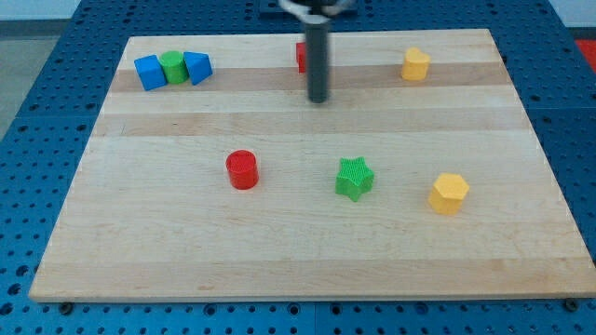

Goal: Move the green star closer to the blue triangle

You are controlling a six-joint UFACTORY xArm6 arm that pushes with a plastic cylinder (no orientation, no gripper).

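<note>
Eight blocks sit on the wooden worktop (279, 251), which rests on a blue perforated base (37, 140).

Top-left corner — a tight row of three, touching side by side: a blue block (149, 72), a green block (173, 67) that looks cylindrical, and the blue triangle (197, 67) at the row's right end.

Top centre: a red block (301, 57), mostly hidden behind the rod, shape not readable. Top right: a yellow block (415, 64), heart-shaped.

Lower half, from the view's left to right: red cylinder (242, 169), green star (354, 178), yellow hexagonal block (449, 193). All three stand apart from one another.

Green star: lies flat, right of centre, well apart from the blue triangle, which is far up and to the view's left of it.

My tip (318, 100) is down on the worktop near the top centre, just below the red block. It sits above the green star and slightly to its left, clearly apart from it — no contact with any block that I can see.

End effector: a plain dark rod, nothing to clench or release; it grasps nothing.
</note>
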